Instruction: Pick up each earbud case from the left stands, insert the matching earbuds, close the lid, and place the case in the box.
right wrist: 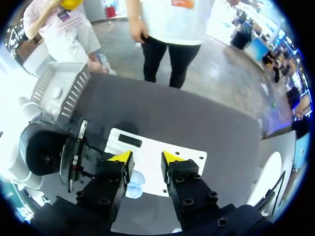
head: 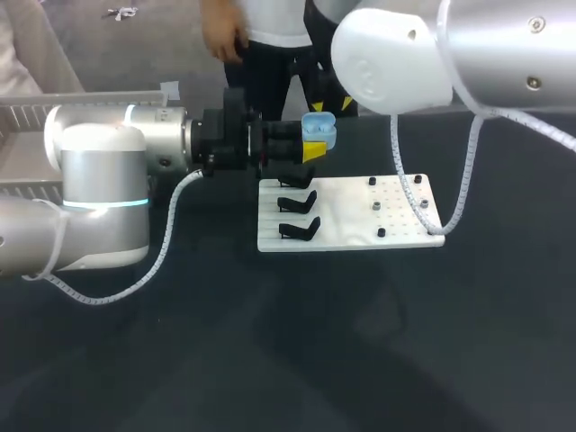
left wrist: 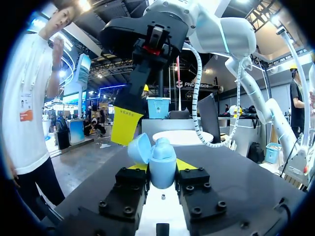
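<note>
My left gripper (left wrist: 161,167) is pinched onto the pale blue earbud case (left wrist: 162,172), one finger on each flank. It holds the case up above the far edge of the white board (head: 346,220), just past the black stands (head: 298,202). The lid (left wrist: 140,148) is tipped open to one side. The buds are seated in the wells. My right gripper (right wrist: 146,158) hangs just above the case with its fingers spread and nothing between them, and from its wrist the case shows below and a little to one side of its fingers. I take the step in hand to be the work at the open mouth of the case: closing the lid. To do it well I should keep the left grip firm and the case level, so a push from above does not twist it in the pads. The right gripper is not centred over the case, so it should line up first, then come down slowly. The small dark pieces (head: 373,205) on the board's right side are pegs. The lid should be pressed near its free edge, not near the hinge. The box (right wrist: 59,93) lies well off on my left.
</note>
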